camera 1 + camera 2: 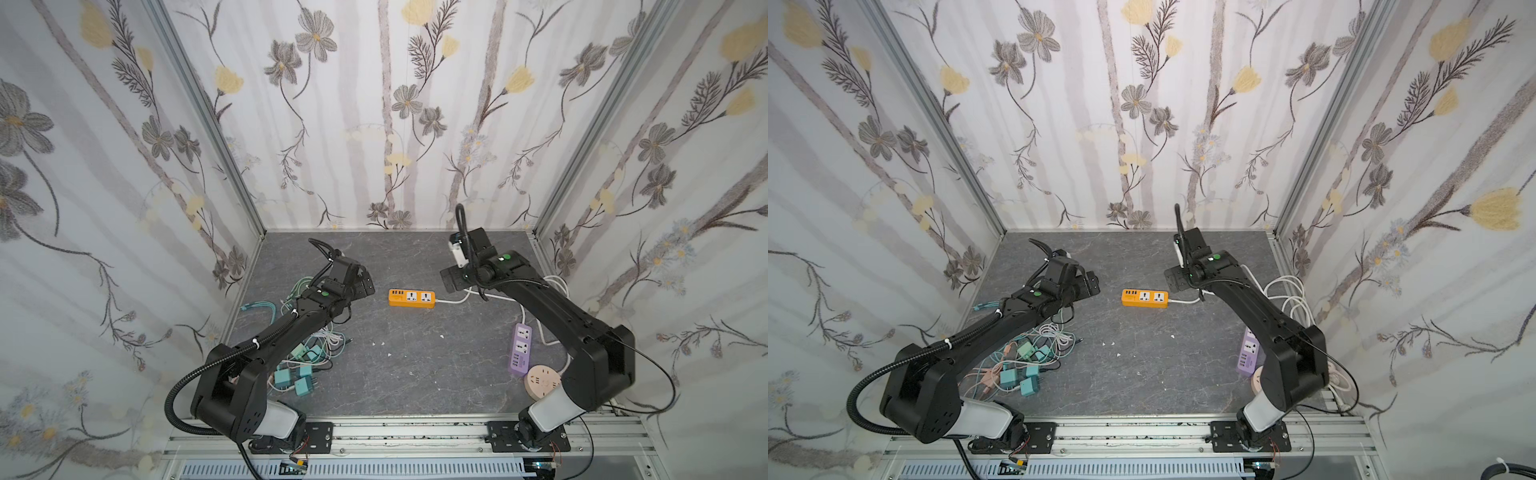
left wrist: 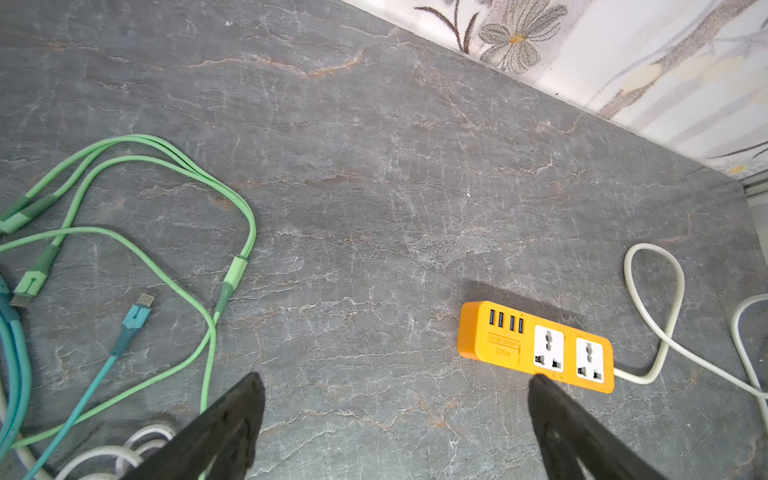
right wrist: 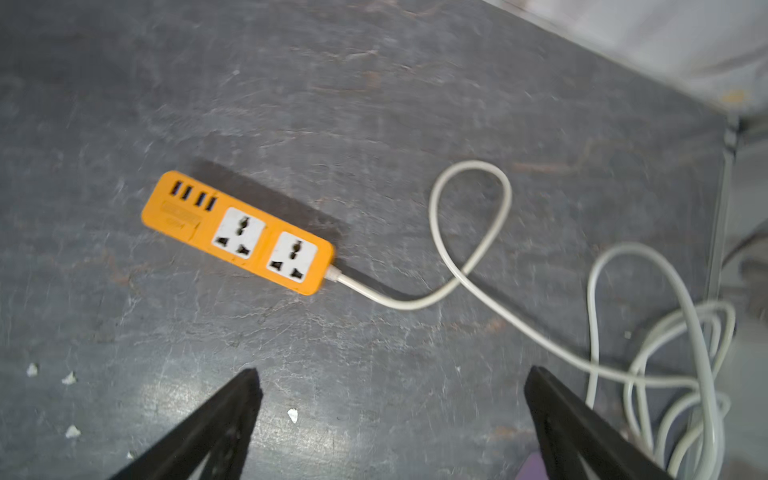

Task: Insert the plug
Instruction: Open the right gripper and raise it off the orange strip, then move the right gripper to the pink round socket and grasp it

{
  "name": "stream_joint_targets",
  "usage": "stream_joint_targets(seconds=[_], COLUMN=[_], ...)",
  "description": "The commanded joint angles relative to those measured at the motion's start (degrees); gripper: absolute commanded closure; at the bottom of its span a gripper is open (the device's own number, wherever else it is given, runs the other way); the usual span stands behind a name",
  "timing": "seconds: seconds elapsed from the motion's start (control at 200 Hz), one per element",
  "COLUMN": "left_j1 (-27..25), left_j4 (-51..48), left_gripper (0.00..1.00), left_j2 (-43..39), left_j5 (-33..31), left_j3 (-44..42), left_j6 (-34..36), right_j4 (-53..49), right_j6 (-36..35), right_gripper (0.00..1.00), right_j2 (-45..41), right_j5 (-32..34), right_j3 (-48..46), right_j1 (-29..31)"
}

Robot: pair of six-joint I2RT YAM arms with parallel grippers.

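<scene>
We saw orange plastic power strip (image 1: 412, 298) sockets empty; left gripper (image 2: 395, 380), right gripper (image 3: 394, 373) wide, empty; teal boxy plugs (image 1: 304, 385) lay unpicked, near left.

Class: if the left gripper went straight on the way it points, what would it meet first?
Probably bare grey tabletop, seen between the fingers of the open left gripper. The orange power strip lies to one side, near one fingertip; depth is unclear.

Left arm (image 1: 286, 328) & right arm (image 1: 552, 307): matte black w/ whitish base shells (image 1: 282, 416), green dots (image 1: 325, 294), ribbed black conduit (image 1: 168, 401), white zip ties (image 1: 256, 343).
</scene>
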Motion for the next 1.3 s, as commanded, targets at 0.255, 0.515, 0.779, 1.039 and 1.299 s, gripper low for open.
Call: stream_joint_targets(seconds=[0.255, 0.515, 0.779, 1.039, 1.299], left_j1=[-1.08, -1.16, -1.17, -1.16, -1.21], left_j4=[2.9, 2.43, 2.03, 1.18, 1.22], left_gripper=[0.0, 0.0, 0.0, 0.0, 0.0], left_j2=[4.02, 4.67, 5.96, 8.13, 9.55], left_j5=[-0.79, -0.53, -0.15, 0.27, 0.79], left_j3=[3.37, 3.98, 4.97, 6.43, 7.32], left_j6=[0.61, 0.92, 1.06, 0.94, -0.01], right_j4=[6.52, -1.49, -3.52, 2.67, 6.37], right_j6=[53.75, 60.48, 59.04, 60.51, 54.05], right_gripper=[0.01, 0.0, 0.0, 0.01, 0.01], right_j2=[-36.58, -52.28, -45.04, -33.8, -30.43], right_j5=[-1.42, -0.92, -8.01, -15.37, -16.58], right_j3=[-41.69, -53.29, -54.9, -56.56, -54.69], right_j1=[-25.63, -42.59, -60.92, -67.38, -67.2])
